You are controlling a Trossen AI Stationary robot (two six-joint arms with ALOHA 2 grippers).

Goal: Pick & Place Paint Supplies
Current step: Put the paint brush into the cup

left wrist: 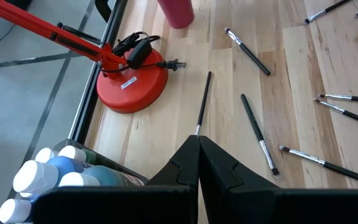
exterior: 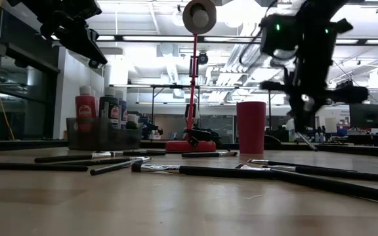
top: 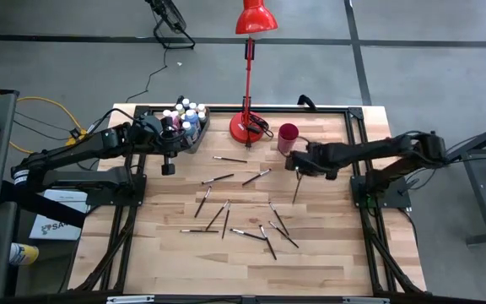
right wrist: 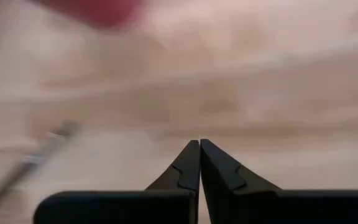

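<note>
Several dark-handled paintbrushes (top: 226, 215) lie flat on the wooden table, also in the low view (exterior: 241, 172). White-capped paint bottles (top: 184, 118) stand in the translucent grey bin (top: 194, 135) at the far left, and their caps (left wrist: 48, 174) show in the left wrist view. My right gripper (top: 297, 166) hangs near the dark red cup (top: 288, 135), shut on one paintbrush (top: 296, 190). My left gripper (top: 169, 167) hovers shut beside the bin, holding nothing. My right gripper has the paintbrush by its upper end (exterior: 305, 133), the fingers coming from above and pointing steeply down. The brush hangs slanting below the fingers. In the right wrist view the shut fingers hide the contact. Whether its lower end (exterior: 316, 149) touches the table, I cannot tell.
A red desk lamp stands with its base (top: 247, 128) at the far middle, between bin and cup, its cord plug (left wrist: 173, 64) on the wood. A black frame (top: 357, 143) edges the table. Bare wood lies along the near edge (top: 251, 270).
</note>
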